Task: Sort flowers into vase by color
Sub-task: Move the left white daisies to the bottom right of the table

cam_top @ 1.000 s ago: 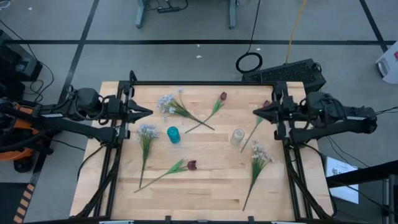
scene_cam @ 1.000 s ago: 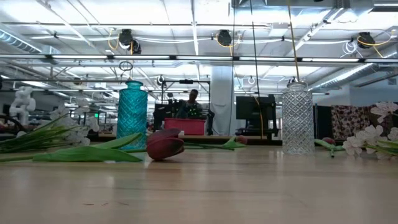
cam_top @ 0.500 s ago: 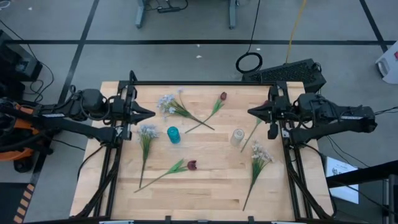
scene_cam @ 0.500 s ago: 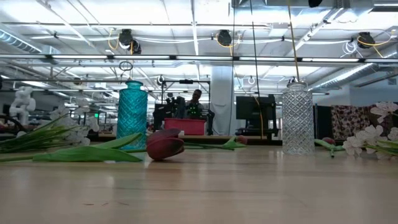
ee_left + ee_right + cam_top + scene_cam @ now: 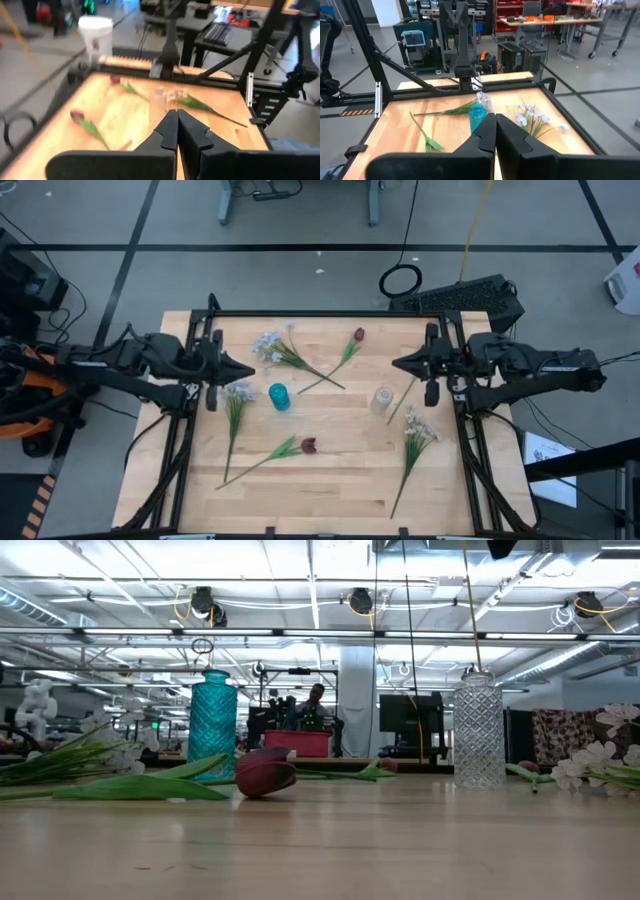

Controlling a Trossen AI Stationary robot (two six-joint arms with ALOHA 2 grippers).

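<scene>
Fingers pressed together, empty, on left gripper (image 5: 248, 369) and right gripper (image 5: 397, 364), tips facing inward above table (image 5: 340, 480) edges, flowers (image 5: 266, 455) lying flat, scattered, stems mostly diagonal, teal vase (image 5: 279, 396) and clear vase (image 5: 382, 399) upright mid-table

I see the table (image 5: 330, 480) from overhead, level from its edge, and inward along both wrists.

You're looking at three red flowers (image 5: 308, 445), three white sprays (image 5: 238, 391), one teal vase (image 5: 279, 396), one clear vase (image 5: 382, 399) and two arms.
</scene>
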